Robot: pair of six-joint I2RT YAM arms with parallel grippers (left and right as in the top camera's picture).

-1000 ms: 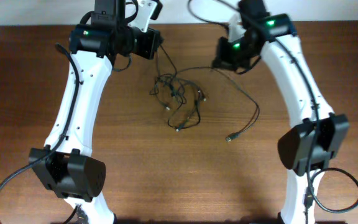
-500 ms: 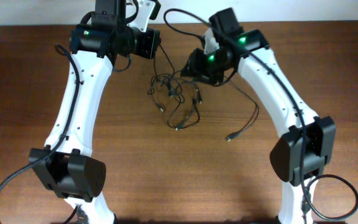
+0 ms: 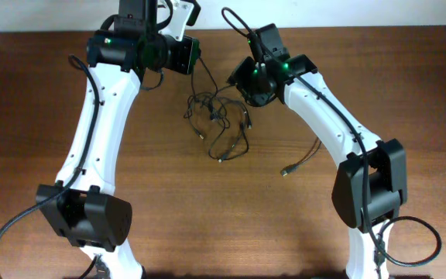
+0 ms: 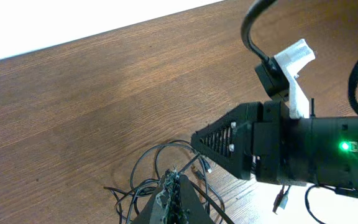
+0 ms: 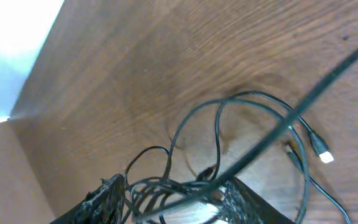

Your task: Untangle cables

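Thin black silver-tipped cables (image 3: 219, 116) lie mostly knotted; left claw (image 4: 173, 186) pinches one strand, right claw (image 5: 173, 186) stands apart around the bundle; nearly all untangling is left.

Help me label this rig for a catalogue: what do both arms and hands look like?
The left arm and right arm are white tubular links between bulky black joint housings, each showing a green light. Thick black cables loop from their bases. The left hand and right hand are black, with triangular lattice-patterned fingers.
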